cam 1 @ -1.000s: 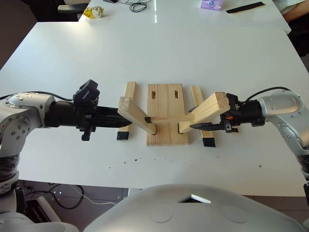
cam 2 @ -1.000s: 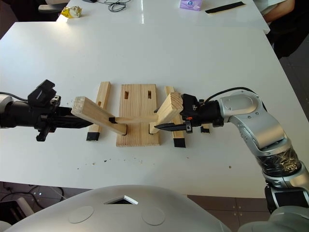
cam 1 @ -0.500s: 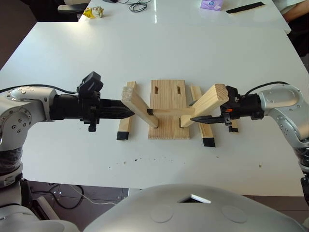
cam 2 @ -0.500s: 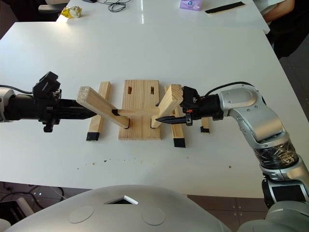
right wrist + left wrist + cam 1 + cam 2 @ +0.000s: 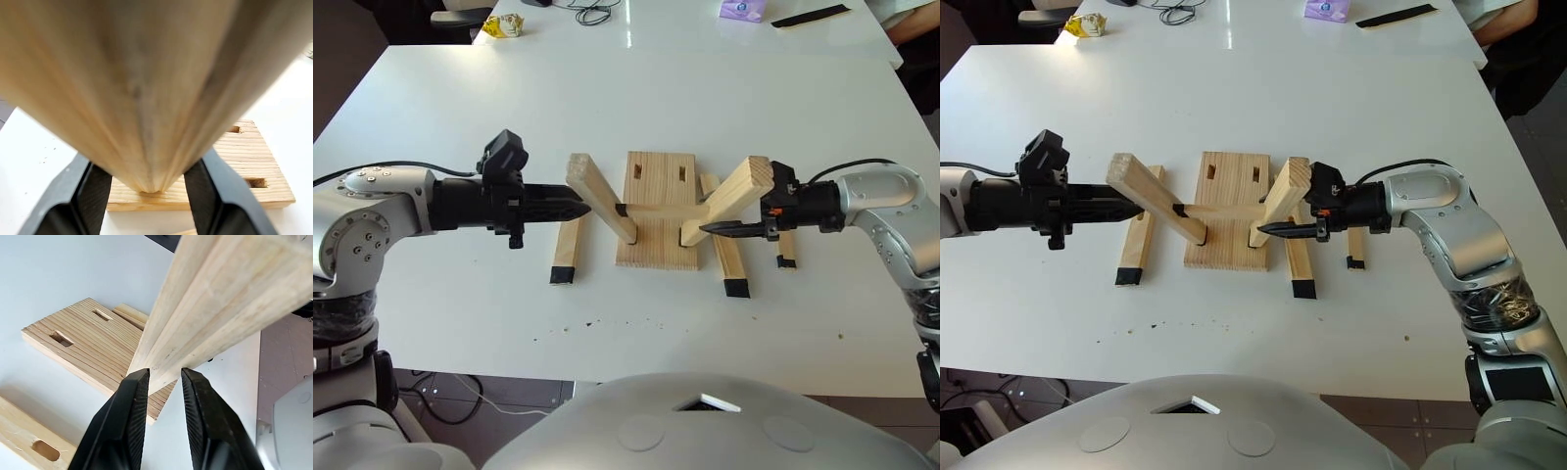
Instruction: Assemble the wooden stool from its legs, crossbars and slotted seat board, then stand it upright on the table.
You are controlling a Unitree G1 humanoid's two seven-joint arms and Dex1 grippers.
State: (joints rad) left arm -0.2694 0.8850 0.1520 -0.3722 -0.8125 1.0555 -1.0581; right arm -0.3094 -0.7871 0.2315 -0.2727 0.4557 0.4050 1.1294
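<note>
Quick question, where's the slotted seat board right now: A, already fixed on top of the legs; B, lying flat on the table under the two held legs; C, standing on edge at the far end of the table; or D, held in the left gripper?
B: the seat board lies flat on the table, while the left gripper and right gripper hold the left leg and right leg, joined by a crossbar, over it.

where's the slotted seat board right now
In the left eye view the flat pale wooden slotted seat board lies mid-table between the left loose black-tipped leg and the right loose black-tipped leg, partly covered by the held leg-and-crossbar frame.
</note>
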